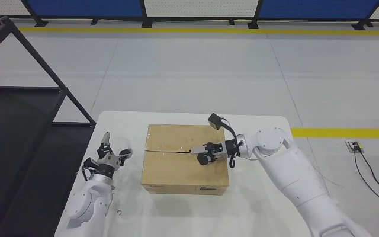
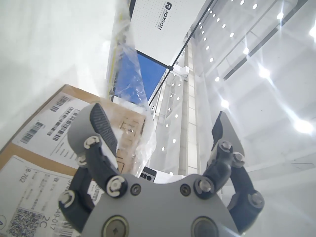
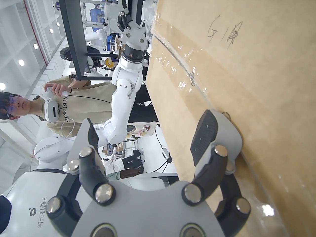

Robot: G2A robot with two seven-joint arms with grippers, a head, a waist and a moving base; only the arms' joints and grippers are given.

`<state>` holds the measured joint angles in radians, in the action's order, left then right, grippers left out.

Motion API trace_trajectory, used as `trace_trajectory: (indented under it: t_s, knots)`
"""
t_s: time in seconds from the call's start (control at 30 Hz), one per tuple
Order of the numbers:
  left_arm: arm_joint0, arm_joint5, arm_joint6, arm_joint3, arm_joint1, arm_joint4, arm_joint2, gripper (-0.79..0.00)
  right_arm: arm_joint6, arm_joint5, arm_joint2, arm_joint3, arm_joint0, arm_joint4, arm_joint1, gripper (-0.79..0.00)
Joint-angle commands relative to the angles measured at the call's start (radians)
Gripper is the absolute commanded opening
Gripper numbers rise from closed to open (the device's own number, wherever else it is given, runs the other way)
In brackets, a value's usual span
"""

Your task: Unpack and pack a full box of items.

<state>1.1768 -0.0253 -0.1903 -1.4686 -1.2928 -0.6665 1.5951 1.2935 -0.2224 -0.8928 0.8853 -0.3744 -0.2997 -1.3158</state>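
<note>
The job has hardly begun. The brown cardboard box (image 1: 185,159) sits in the middle of the white table (image 1: 260,201), and it is shut. Its two top flaps lie flat and meet at a line (image 1: 172,151) across the top. Shiny clear tape (image 3: 182,67) runs along that line. I cannot tell if the tape is cut all the way. A loose bit of clear tape (image 2: 133,80) sticks up at the box's end near the left arm.

The right pincer (image 1: 198,155) is over the top of the box, right at the line. It is wide open and holds nothing. One of its fingers (image 3: 212,129) rests on the cardboard beside the line.

The left pincer (image 1: 115,145) is just beside the box's labelled side, not touching it. It points up, wide open, with nothing in it.

No items are out on the table. I think everything is left to do: open the flaps, take things out, then put them back.
</note>
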Motion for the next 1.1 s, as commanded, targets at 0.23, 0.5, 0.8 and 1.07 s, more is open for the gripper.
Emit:
trace_trajectory:
  t_s: [0.23, 0.5, 0.8, 1.07]
  knots:
    - [0.036, -0.002, 0.004, -0.044, 0.0, 0.007, -0.002, 0.0, -0.002, 0.006, 0.004, 0.008, 0.001, 0.003, -0.002, 0.0]
    - [0.042, -0.038, -0.039, -0.049, -0.001, 0.022, -0.041, 0.0, 0.002, 0.001, 0.005, -0.008, 0.011, 0.003, -0.004, 0.0]
    - [0.04, 0.008, -0.024, -0.065, -0.005, -0.006, -0.039, 0.0, 0.007, -0.008, 0.006, -0.033, 0.022, -0.002, -0.008, 0.0]
    - [-0.023, 0.041, 0.005, 0.0, -0.013, -0.007, -0.074, 0.0, 0.016, -0.016, 0.005, -0.046, 0.03, -0.004, -0.009, 0.0]
